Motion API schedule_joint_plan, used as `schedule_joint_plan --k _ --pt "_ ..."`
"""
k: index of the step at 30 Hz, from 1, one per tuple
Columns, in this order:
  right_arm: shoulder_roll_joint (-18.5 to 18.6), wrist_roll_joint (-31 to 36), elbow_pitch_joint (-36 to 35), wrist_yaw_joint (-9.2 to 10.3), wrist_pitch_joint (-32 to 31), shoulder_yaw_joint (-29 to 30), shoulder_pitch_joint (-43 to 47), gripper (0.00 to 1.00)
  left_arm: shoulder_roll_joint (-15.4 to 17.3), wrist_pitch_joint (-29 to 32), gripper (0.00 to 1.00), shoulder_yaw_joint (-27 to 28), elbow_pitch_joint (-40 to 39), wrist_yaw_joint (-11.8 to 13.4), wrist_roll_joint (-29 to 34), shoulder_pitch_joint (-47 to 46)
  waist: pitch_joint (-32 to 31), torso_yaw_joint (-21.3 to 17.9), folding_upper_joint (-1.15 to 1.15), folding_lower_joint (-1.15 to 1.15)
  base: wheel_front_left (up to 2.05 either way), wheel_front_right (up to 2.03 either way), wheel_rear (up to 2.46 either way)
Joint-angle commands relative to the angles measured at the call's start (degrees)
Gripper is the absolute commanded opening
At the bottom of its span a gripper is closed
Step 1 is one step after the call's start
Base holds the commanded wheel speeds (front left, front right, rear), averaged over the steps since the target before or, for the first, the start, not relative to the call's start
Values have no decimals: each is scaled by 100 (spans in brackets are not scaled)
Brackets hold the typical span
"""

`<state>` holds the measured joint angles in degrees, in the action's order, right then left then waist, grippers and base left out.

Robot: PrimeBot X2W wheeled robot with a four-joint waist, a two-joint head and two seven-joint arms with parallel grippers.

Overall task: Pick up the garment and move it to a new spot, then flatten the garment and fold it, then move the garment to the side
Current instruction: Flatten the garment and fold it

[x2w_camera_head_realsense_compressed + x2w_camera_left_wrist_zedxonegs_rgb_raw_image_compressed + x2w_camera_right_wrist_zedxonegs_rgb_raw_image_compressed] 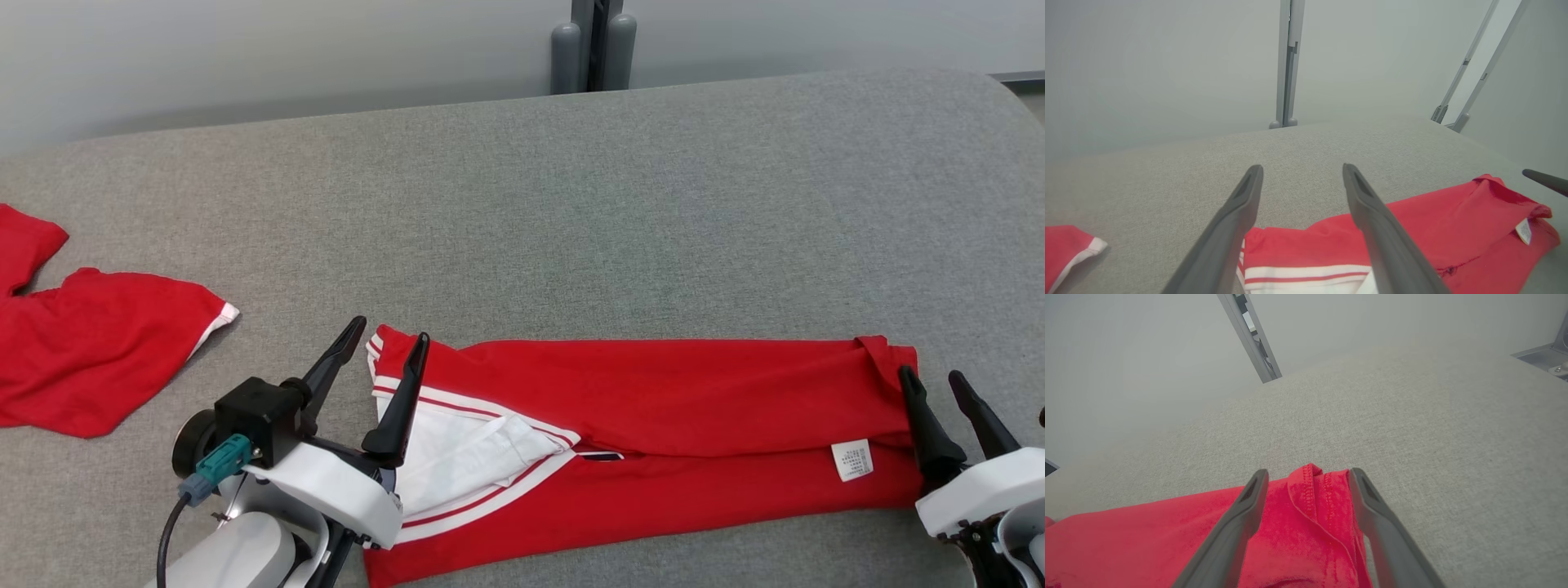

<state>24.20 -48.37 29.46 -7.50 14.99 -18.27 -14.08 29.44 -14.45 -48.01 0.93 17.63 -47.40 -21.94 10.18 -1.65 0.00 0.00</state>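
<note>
Left gripper splayed | right gripper splayed | grippers 2 | red garments 2: folded garment, crumpled garment

Red garment with white trim, folded lengthwise, lying flat

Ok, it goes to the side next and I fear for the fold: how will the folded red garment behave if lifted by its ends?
Probably floppy: the folded red garment is thin cloth lying flat on the grey table, so its middle would likely sag. It looks light. The loose white flap and turned-up hem corner suggest layers may slip open.
</note>
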Motion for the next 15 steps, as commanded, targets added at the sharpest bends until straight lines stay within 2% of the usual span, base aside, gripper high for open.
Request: schedule_joint_plan --k 1,15 --pt "-57 15 126 2 29 61 70 100 -50 -40 100 57 112 -61 66 77 21 30 0 0 0 0 0" --pt "-356 -395 986 2 30 112 -94 100 -220 -70 100 78 515 -227 307 84 97 162 0 0 0 0 0"
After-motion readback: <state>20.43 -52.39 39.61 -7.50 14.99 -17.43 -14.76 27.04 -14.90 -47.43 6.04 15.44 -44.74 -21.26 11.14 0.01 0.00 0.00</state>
